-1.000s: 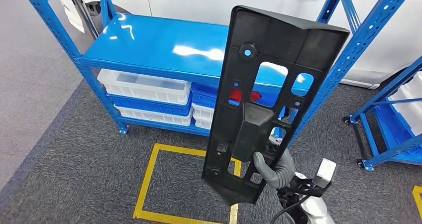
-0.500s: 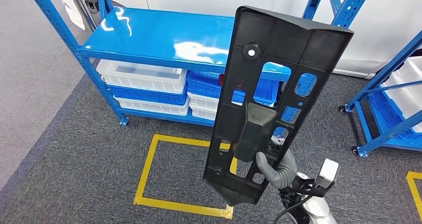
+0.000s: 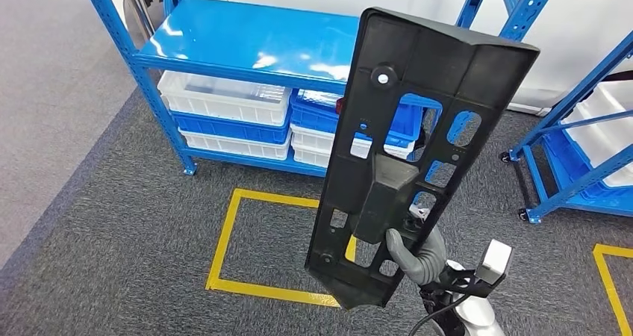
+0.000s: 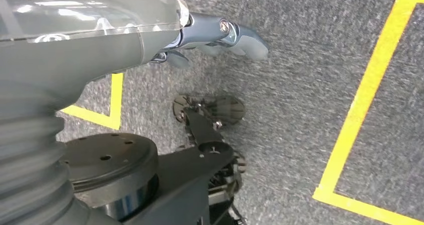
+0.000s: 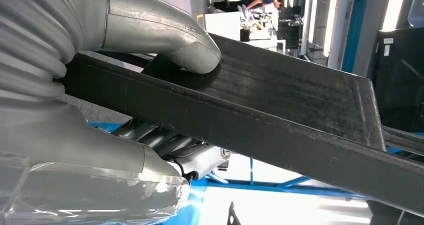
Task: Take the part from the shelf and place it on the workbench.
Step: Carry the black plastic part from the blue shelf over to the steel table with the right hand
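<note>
— How is the right hand (image 3: 413, 255) posed?
— Raised, gripping the one black part (image 3: 409, 138) near its lower end; the part stands nearly upright above the grey carpet (image 3: 112, 224), before the blue shelf (image 3: 254, 43).
— And the left hand (image 4: 220, 35)?
— Hanging over the carpet, fingers open and extended, holding nothing.
</note>
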Motion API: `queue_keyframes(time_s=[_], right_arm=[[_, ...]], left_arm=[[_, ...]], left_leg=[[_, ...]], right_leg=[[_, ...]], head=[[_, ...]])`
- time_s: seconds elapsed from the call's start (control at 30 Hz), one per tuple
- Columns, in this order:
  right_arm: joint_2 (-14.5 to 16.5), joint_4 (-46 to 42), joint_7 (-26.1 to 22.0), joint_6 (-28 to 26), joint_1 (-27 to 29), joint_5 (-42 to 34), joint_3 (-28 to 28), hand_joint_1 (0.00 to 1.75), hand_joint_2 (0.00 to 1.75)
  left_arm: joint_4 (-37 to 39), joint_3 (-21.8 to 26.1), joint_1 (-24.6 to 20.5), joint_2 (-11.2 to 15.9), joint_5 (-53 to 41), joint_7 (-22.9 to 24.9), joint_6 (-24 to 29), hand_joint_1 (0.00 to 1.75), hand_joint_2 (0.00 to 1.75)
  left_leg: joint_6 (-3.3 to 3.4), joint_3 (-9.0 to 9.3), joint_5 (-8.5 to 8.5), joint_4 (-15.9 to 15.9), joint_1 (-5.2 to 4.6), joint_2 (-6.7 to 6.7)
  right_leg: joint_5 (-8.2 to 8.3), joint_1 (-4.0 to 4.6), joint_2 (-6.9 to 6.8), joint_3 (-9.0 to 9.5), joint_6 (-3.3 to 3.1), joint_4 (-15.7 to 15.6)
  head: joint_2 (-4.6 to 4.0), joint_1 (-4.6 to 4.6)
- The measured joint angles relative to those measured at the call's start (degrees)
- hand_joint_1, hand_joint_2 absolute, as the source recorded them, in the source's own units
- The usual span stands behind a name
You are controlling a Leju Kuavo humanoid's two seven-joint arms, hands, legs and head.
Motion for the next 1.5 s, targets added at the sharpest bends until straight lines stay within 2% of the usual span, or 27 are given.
queue_keyframes(time_s=[0.03, 0.1, 0.17, 0.2, 0.27, 0.33, 0.43, 0.47, 0.5, 0.53, 0.6, 0.63, 0.7, 0.77, 0.83, 0.9, 0.97, 1.0, 1.03, 1.1, 1.13, 1.2, 1.23, 1.3, 1.37, 1.43, 1.5], right_arm=[[0.0, 0.0, -0.1, 0.1, 0.1, -0.1, -0.1, 1.47, 1.75], [0.0, 0.0, -0.2, 0.1, 0.2, -0.3, -0.2, 1.47, 1.75], [-0.1, 0.0, -0.5, 0.1, 0.2, -0.4, -0.4, 1.47, 1.75], [-0.1, -0.1, -0.7, 0.1, 0.3, -0.4, -0.5, 1.47, 1.75], [-0.2, -0.2, -1.0, 0.0, 0.5, -0.3, -0.8, 1.47, 1.75], [-0.2, -0.3, -1.1, -0.1, 0.7, -0.1, -0.9, 1.47, 1.75], [-0.1, -0.3, -1.1, -0.3, 1.1, 0.1, -0.9, 1.47, 1.75], [-0.1, -0.3, -1.1, -0.4, 1.3, 0.2, -0.9, 1.47, 1.75], [-0.1, -0.3, -1.1, -0.4, 1.5, 0.2, -0.9, 1.47, 1.75], [-0.1, -0.3, -1.0, -0.4, 1.6, 0.3, -0.9, 1.47, 1.75], [-0.1, -0.3, -1.0, -0.4, 1.8, 0.3, -0.9, 1.47, 1.75], [-0.1, -0.4, -1.0, -0.5, 1.9, 0.3, -0.9, 1.47, 1.75], [-0.2, -0.4, -1.0, -0.6, 2.1, 0.3, -1.1, 1.47, 1.75], [-0.2, -0.5, -0.8, -0.7, 2.3, 0.3, -1.2, 1.47, 1.75], [-0.2, -0.7, -0.7, -0.7, 2.3, 0.3, -1.3, 1.47, 1.75], [-0.3, -0.9, -0.6, -0.7, 2.5, 0.2, -1.4, 1.47, 1.75], [-0.4, -0.9, -0.5, -0.8, 2.8, 0.2, -1.5, 1.47, 1.75], [-0.4, -0.9, -0.4, -0.8, 2.9, 0.2, -1.6, 1.47, 1.75], [-0.4, -0.9, -0.3, -0.8, 3.0, 0.2, -1.6, 1.47, 1.75], [-0.4, -0.9, -0.2, -0.8, 3.0, 0.2, -1.6, 1.47, 1.75], [-0.4, -0.9, -0.1, -0.8, 3.0, 0.1, -1.6, 1.47, 1.75], [-0.5, -1.0, -0.1, -0.8, 3.0, 0.1, -1.6, 1.47, 1.75], [-0.5, -1.0, -0.1, -0.8, 3.0, 0.0, -1.6, 1.47, 1.75], [-0.5, -1.1, -0.1, -0.7, 3.0, 0.0, -1.6, 1.47, 1.75], [-0.5, -1.2, -0.1, -0.7, 3.0, -0.1, -1.6, 1.47, 1.75], [-0.5, -1.2, -0.1, -0.7, 3.2, -0.2, -1.6, 1.47, 1.75], [-0.5, -1.2, -0.1, -0.7, 3.3, -0.2, -1.6, 1.47, 1.75]], left_arm=[[0.0, -0.1, 0.0, 0.0, -0.1, -0.2, 0.3, 0.00, 1.75], [0.0, -0.2, 0.0, -0.1, -0.1, -0.3, 0.5, 0.00, 1.75], [0.0, -0.2, 0.0, -0.3, -0.1, -0.5, 0.5, 0.00, 1.75], [0.1, -0.2, 0.0, -0.4, -0.1, -0.5, 0.5, 0.00, 1.75], [0.1, -0.3, 0.0, -0.5, -0.1, -0.5, 0.5, 0.00, 1.75], [0.1, -0.3, 0.0, -0.5, -0.1, -0.6, 0.6, 0.00, 1.75], [0.1, -0.3, 0.2, -0.4, -0.2, -0.6, 0.6, 0.00, 1.75], [0.1, -0.3, 0.3, -0.4, -0.2, -0.6, 0.6, 0.00, 1.75], [0.1, -0.3, 0.4, -0.4, -0.2, -0.6, 0.6, 0.00, 1.75], [0.1, -0.3, 0.4, -0.3, -0.2, -0.6, 0.6, 0.00, 1.75], [0.1, -0.3, 0.4, -0.2, -0.3, -0.6, 0.6, 0.00, 1.75], [0.1, -0.3, 0.3, -0.2, -0.4, -0.6, 0.6, 0.00, 1.75], [0.1, -0.4, 0.1, -0.2, -0.4, -0.6, 0.6, 0.00, 1.75], [0.1, -0.5, 0.1, -0.2, -0.5, -0.5, 0.7, 0.00, 1.75], [0.1, -0.6, 0.1, -0.2, -0.5, -0.5, 0.7, 0.00, 1.75], [0.1, -0.7, 0.0, -0.1, -0.4, -0.5, 0.7, 0.00, 1.75], [0.1, -0.7, 0.0, -0.1, -0.4, -0.5, 0.7, 0.00, 1.75], [0.1, -0.8, 0.0, -0.2, -0.4, -0.5, 0.7, 0.00, 1.75], [0.1, -0.8, 0.1, -0.2, -0.3, -0.5, 0.7, 0.00, 1.75], [0.1, -0.8, 0.3, -0.2, -0.3, -0.6, 0.7, 0.00, 1.75], [0.1, -0.8, 0.3, -0.2, -0.3, -0.6, 0.7, 0.00, 1.75], [0.1, -0.8, 0.2, -0.3, -0.2, -0.6, 0.8, 0.00, 1.75], [0.1, -0.8, 0.2, -0.3, -0.2, -0.6, 0.8, 0.00, 1.75], [0.1, -0.8, 0.4, -0.3, -0.1, -0.6, 0.8, 0.00, 1.75], [0.1, -0.8, 0.5, -0.3, -0.1, -0.6, 0.8, 0.00, 1.75], [0.1, -0.8, 0.4, -0.3, -0.1, -0.6, 0.8, 0.00, 1.75], [0.1, -0.8, 0.4, -0.3, -0.1, -0.6, 0.8, 0.00, 1.75]], left_leg=[[0.12, -0.40, 0.34, 0.0, -0.35, 0.02], [0.32, -0.98, 0.93, 0.0, -0.92, 0.05], [0.21, -1.30, 1.45, 0.0, -1.06, 0.13], [0.01, -1.38, 1.67, -0.1, -0.95, 0.19], [-0.50, -1.46, 2.00, -0.2, -0.83, 0.24], [-1.06, -2.13, 0.81, 1.1, -0.86, 0.08], [-2.29, -6.02, -4.99, 10.6, -0.17, -0.13], [-2.76, -7.26, -6.35, 14.0, 0.21, -0.13], [-3.26, -7.73, -6.67, 15.8, 0.58, -0.10], [-3.79, -7.13, -5.89, 15.4, 0.95, -0.02], [-4.91, -3.08, -2.63, 8.5, 1.69, 0.93], [-5.07, -1.03, -1.50, 5.0, 1.72, 1.63], [-4.40, 0.73, -1.01, 1.6, 1.53, 2.54], [-2.99, 0.30, -1.05, 1.7, 1.25, 1.80], [-1.88, -0.05, -0.69, 1.4, 1.27, 0.87], [-1.04, -0.54, -0.11, 1.3, 1.31, 0.00], [-0.68, -1.21, 0.37, 1.3, 1.09, -1.04], [-0.65, -1.48, 0.60, 1.3, 0.94, -1.66], [-0.65, -1.68, 0.80, 1.3, 0.79, -2.31], [-0.75, -1.86, 1.15, 1.3, 0.56, -3.69], [-0.88, -1.94, 1.32, 1.3, 0.49, -4.31], [-1.37, -2.31, 1.73, 1.3, 0.59, -5.53], [-1.74, -2.55, 1.98, 1.3, 0.74, -6.08], [-2.49, -2.93, 2.35, 1.1, 0.93, -6.73], [-2.95, -3.90, 0.93, 2.9, 0.69, -4.62], [-3.28, -6.49, -2.88, 8.9, 0.66, -1.79], [-3.72, -8.99, -5.84, 15.5, 0.88, -1.09]], right_leg=[[1.29, 0.31, 0.00, 1.33, -0.54, -1.1], [3.61, 1.29, -0.05, 6.76, -2.51, -8.8], [3.82, 2.13, -0.40, 11.28, -4.01, -16.2], [3.49, 2.40, -0.56, 12.13, -4.39, -17.8], [4.19, 2.39, -0.70, 12.40, -4.51, -18.9], [5.19, 1.89, -0.99, 12.61, -4.62, -20.2], [6.08, 1.40, -1.59, 12.10, -4.32, -20.7], [6.18, 1.27, -1.86, 11.79, -4.16, -20.6], [6.22, 1.06, -2.19, 11.47, -3.99, -20.3], [6.18, 0.78, -2.55, 11.17, -3.77, -19.9], [5.79, 0.19, -3.33, 10.56, -3.01, -18.8], [5.52, 0.03, -3.70, 10.21, -2.54, -18.1], [5.13, 0.11, -4.39, 9.83, -1.70, -17.0], [5.15, 0.09, -5.17, 9.77, -1.05, -16.6], [4.21, -0.24, -4.52, 9.40, -0.37, -15.7], [0.72, -0.46, -2.24, 7.30, 0.01, -10.8], [-3.14, -0.45, -0.78, 3.86, 0.02, -2.9], [-3.79, -0.42, -0.56, 2.84, -0.10, -0.5], [-3.32, -0.38, -0.43, 2.85, -0.33, -0.2], [0.36, -0.13, 0.61, 6.26, -1.20, -6.3], [1.89, -0.03, 1.98, 8.50, -1.74, -10.6], [3.41, 0.19, 3.98, 11.14, -2.34, -16.0], [3.30, 0.28, 4.18, 11.34, -2.40, -16.6], [3.85, 0.30, 2.89, 11.38, -2.44, -17.3], [4.57, 0.04, 1.44, 11.58, -2.76, -18.3], [4.92, 0.07, -0.14, 11.49, -3.03, -18.7], [4.97, 0.21, -1.76, 11.15, -3.08, -18.5]], head=[[0.00, 0.00], [0.00, 0.00], [0.00, 0.00], [0.00, 0.00], [0.00, 0.00], [0.00, -0.01], [0.00, -0.01], [0.00, 0.00], [0.00, 0.00], [0.00, 0.00], [0.00, 0.00], [0.00, -0.01], [0.00, 0.07], [0.00, 0.14], [0.00, 0.13], [0.00, 0.13], [0.00, 0.13], [0.00, 0.13], [0.00, 0.13], [0.00, 0.13], [0.00, 0.13], [0.00, 0.13], [0.00, 0.13], [0.00, 0.13], [0.00, 0.11], [0.00, 0.09], [0.00, 0.10]])
